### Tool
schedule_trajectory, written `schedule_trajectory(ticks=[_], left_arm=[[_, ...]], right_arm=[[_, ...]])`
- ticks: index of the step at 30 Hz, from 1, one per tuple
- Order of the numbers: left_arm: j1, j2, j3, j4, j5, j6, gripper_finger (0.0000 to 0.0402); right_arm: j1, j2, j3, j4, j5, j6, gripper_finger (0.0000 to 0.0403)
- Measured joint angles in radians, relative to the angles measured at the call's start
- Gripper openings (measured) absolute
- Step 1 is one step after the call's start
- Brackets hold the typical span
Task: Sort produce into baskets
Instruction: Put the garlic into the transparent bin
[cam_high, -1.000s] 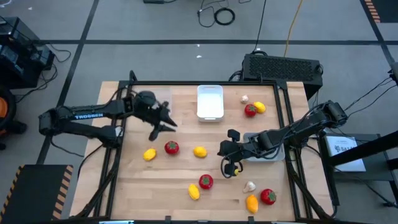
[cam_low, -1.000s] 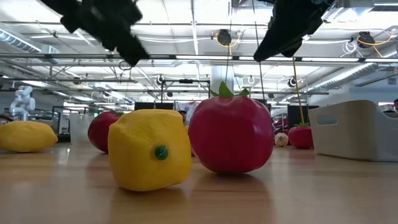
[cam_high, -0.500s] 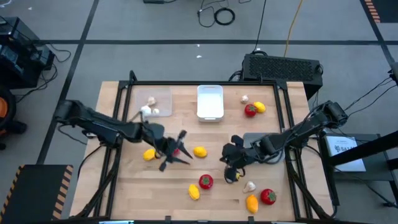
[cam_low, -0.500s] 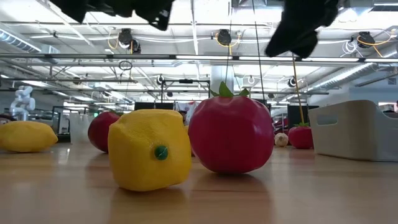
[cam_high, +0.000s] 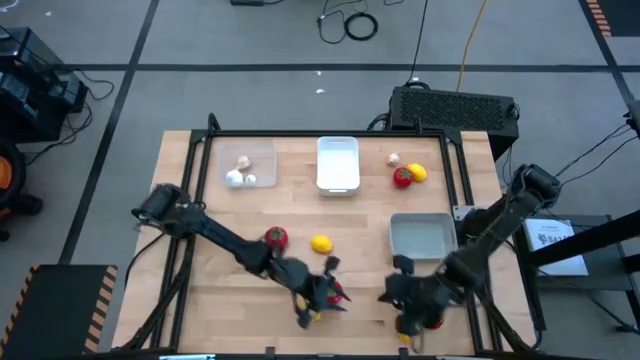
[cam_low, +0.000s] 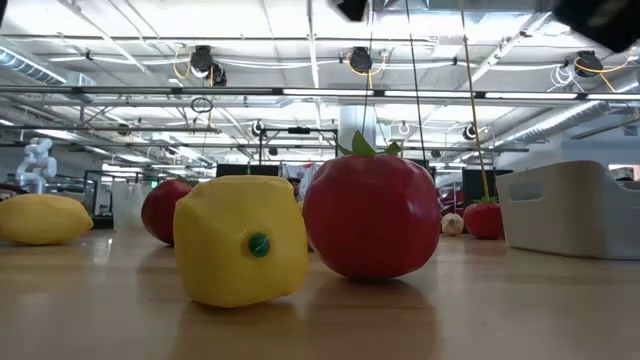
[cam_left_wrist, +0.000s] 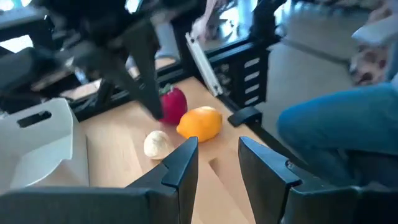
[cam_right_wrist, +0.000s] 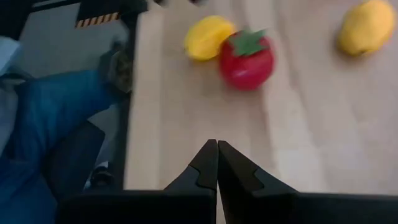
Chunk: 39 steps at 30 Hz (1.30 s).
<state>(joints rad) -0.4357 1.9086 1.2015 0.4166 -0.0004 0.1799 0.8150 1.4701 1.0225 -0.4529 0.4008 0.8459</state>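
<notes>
My left gripper (cam_high: 322, 292) is open and empty, above the red tomato (cam_high: 333, 293) and yellow fruit (cam_high: 311, 316) near the table's near edge. In its wrist view (cam_left_wrist: 214, 158) a garlic bulb (cam_left_wrist: 157, 144), an orange fruit (cam_left_wrist: 200, 123) and a tomato (cam_left_wrist: 174, 102) lie ahead. My right gripper (cam_high: 396, 296) is shut and empty, well above the near right of the table; in its wrist view (cam_right_wrist: 214, 163) it faces a yellow fruit (cam_right_wrist: 208, 37) and a tomato (cam_right_wrist: 249, 59). The clear tray (cam_high: 262, 155) holds garlic bulbs (cam_high: 238, 176). The white tray (cam_high: 338, 163) and grey tray (cam_high: 422, 236) are empty.
A tomato (cam_high: 275, 237) and lemon (cam_high: 321, 243) lie mid-table. A tomato (cam_high: 402, 178), yellow fruit (cam_high: 418, 172) and garlic bulb (cam_high: 393, 158) lie far right. A black box (cam_high: 455, 108) stands behind the table. A person's blue-clad leg (cam_left_wrist: 336, 124) is at the near edge.
My left gripper has swung from over the clear tray toward the table's near edge and right, ending above the near tomato; garlic bulbs now show in the clear tray. My right gripper has gone from beside the grey tray toward the near edge.
</notes>
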Motion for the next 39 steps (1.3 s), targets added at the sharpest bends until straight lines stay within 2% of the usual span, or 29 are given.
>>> schedule_trajectory(ticks=[8,14,18,24,28,31,39], left_arm=[[-0.017,0.325,0.407,-0.153,-0.16,-0.082,0.0123],[-0.004,0.477,0.615,-0.278,-0.242,-0.189,0.0123],[0.006,0.521,0.663,-0.274,-0.263,-0.296,0.0123],[0.0,0.558,0.67,-0.272,-0.271,-0.291,0.0123],[0.001,0.572,0.67,-0.269,-0.27,-0.223,0.0127],[-0.001,0.591,0.67,-0.269,-0.269,-0.197,0.0149],[0.005,0.609,0.67,-0.205,-0.264,-0.199,0.0247]], right_arm=[[0.196,0.0,0.0,-0.017,0.17,0.0,0.0],[0.238,0.0,0.0,-0.057,0.193,0.02,0.0],[0.252,0.0,0.0,-0.067,0.201,0.033,0.0],[0.272,0.0,0.0,-0.065,0.202,0.07,0.0],[0.274,0.0,0.0,-0.065,0.205,0.081,0.0],[0.274,0.0,0.0,-0.066,0.226,0.082,0.0],[0.274,0.0,0.0,-0.067,0.236,0.124,0.0]])
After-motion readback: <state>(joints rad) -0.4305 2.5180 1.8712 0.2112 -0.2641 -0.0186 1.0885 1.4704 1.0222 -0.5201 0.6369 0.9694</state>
